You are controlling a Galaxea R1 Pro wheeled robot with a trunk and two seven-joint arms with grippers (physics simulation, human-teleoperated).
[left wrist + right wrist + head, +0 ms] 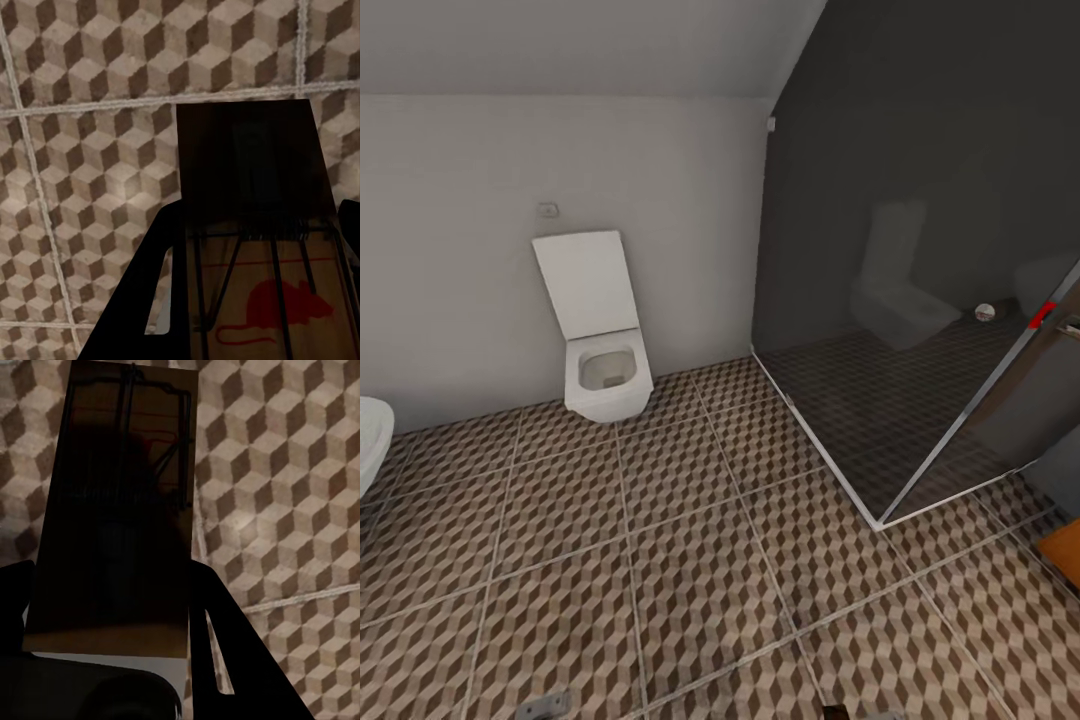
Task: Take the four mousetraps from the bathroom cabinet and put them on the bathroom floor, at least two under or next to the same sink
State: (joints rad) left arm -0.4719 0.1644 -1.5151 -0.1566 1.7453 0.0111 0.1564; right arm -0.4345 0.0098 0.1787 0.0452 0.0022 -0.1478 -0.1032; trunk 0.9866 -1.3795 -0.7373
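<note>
While we carry a mousetrap (274, 300) in the left gripper (255, 315) and a second mousetrap (120, 510) in the right gripper (112, 660), the step in hand, as we judge it, is finding a spot for them on the bathroom floor (690, 560). The head view shows a toilet (600, 330), a glass shower enclosure (920, 330), a white rim (370, 440) at the left edge that we cannot identify, and an orange-brown corner (1065, 550) that may be the cabinet, at the right. To do this well we should turn until a wall-hung basin comes into view, then lower each trap flat onto the tiles right beside it, letting go only when the board is close to the floor.

Both arms hang low with their wrist cameras looking down at the tiles. Each gripper's fingers are clamped on the flat wooden board of its trap, which juts out beyond the fingertips, well above the floor.
</note>
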